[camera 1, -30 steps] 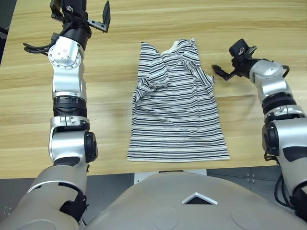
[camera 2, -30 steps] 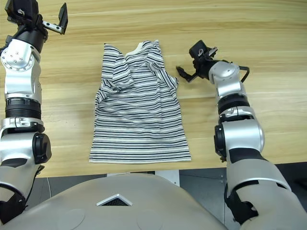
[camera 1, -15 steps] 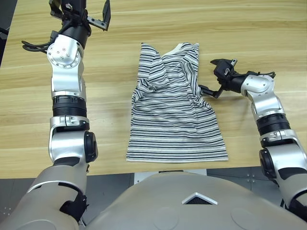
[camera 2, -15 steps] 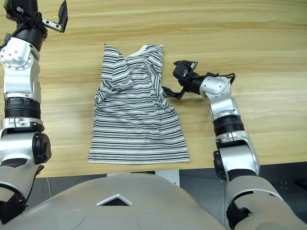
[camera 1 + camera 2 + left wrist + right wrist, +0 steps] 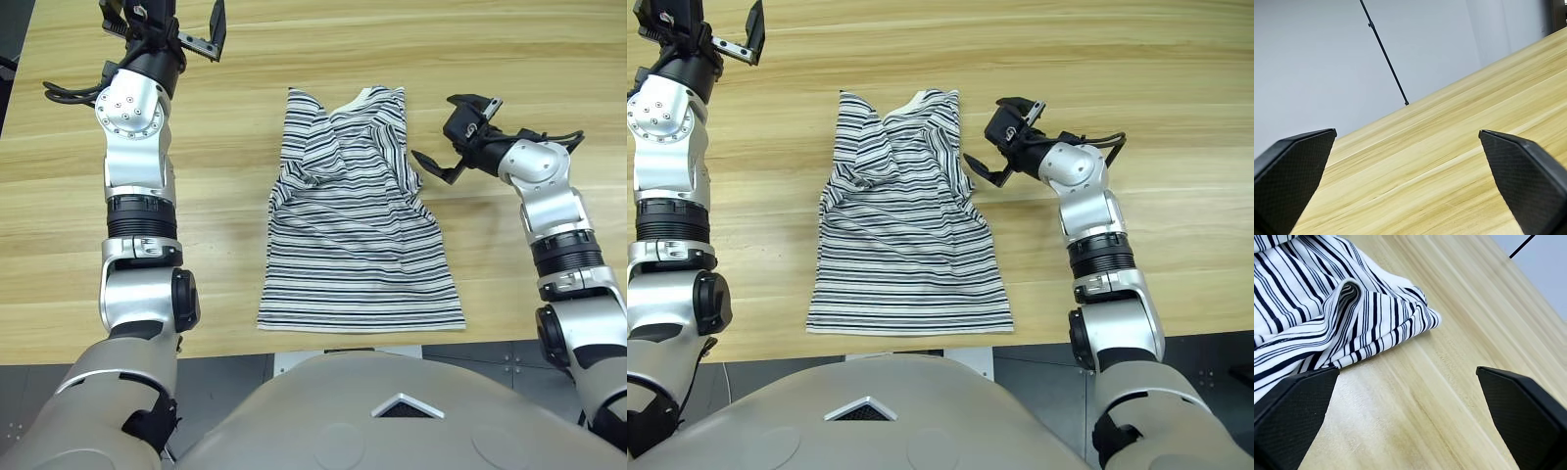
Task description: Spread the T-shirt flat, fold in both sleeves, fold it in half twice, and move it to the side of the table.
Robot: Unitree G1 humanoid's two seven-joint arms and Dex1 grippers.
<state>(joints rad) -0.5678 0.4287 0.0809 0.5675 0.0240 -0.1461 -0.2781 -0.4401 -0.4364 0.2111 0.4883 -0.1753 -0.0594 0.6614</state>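
Fingers of left gripper [image 5: 167, 27] wide apart, empty; it hangs over far left of light wooden table [image 5: 549, 59], well apart from cloth. Black-and-white striped T-shirt [image 5: 358, 215] mid-table, hem toward near edge; lower body flat, chest and shoulders rumpled, sleeves bunched inward, not cleanly folded. Right gripper [image 5: 453, 135] just beside shirt's right shoulder edge, fingers spread, holding nothing. Judged early stage: spreading partly done; smoothing top, both sleeve folds, two halvings, move to side all left.
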